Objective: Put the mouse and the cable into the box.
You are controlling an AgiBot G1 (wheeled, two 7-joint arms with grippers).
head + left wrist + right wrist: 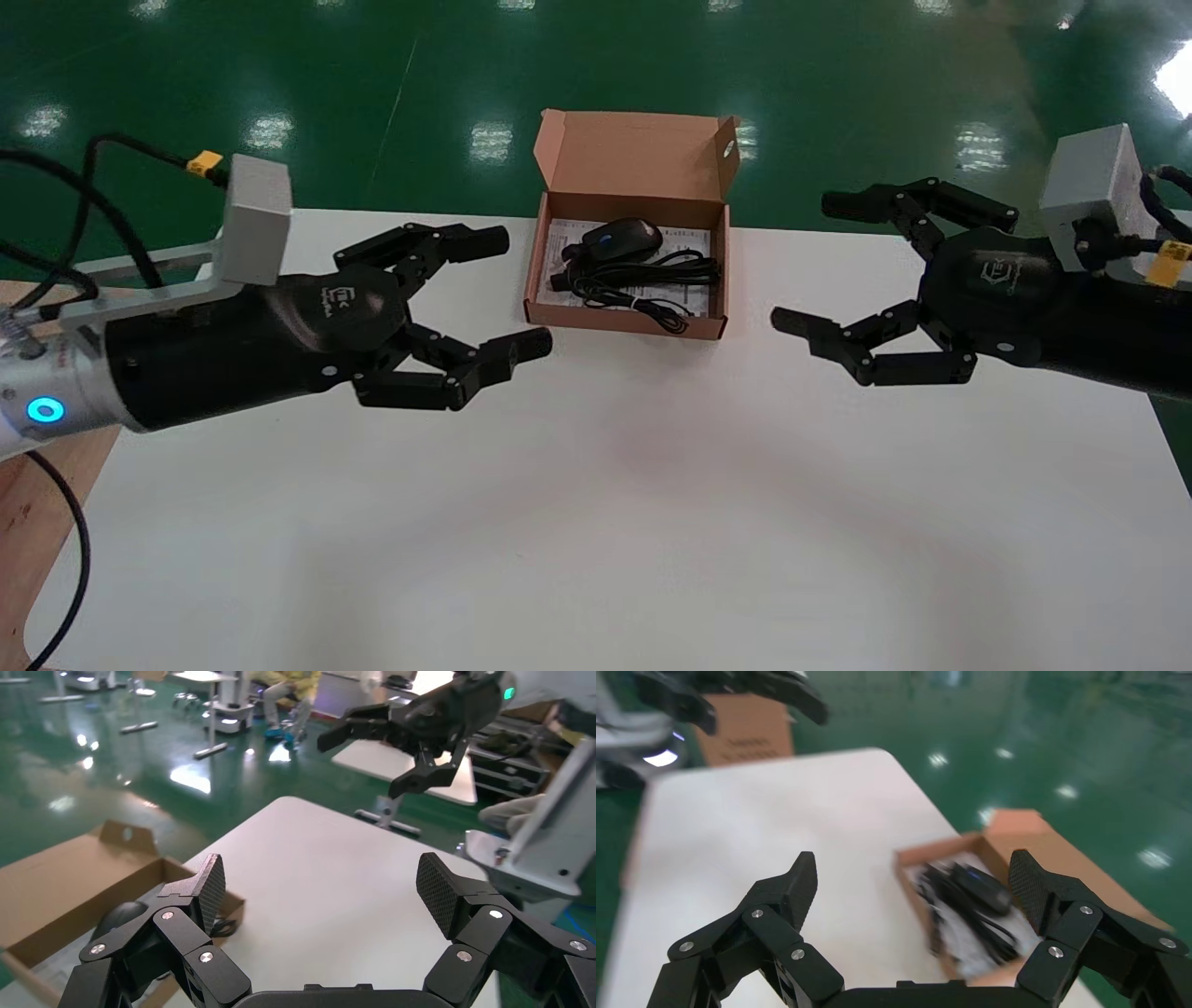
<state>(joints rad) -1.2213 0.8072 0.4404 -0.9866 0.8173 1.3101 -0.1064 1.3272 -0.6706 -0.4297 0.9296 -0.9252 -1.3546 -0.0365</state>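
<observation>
Flanking the cardboard box [626,326] at the far edge of the table [596,485], wide open and empty: left tool [514,293], right tool [812,263]. Inside: mouse [622,239], cable [643,280]. Could shove the box off that edge or snag a cable loop.

Green floor [391,84] (glossy, light-flecked)

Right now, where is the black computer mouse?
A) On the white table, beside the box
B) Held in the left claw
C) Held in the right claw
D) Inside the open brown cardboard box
D: the black computer mouse lies inside the open brown cardboard box, next to the coiled black cable, while the left claw and the right claw are both open and empty at either side of the box.
</observation>
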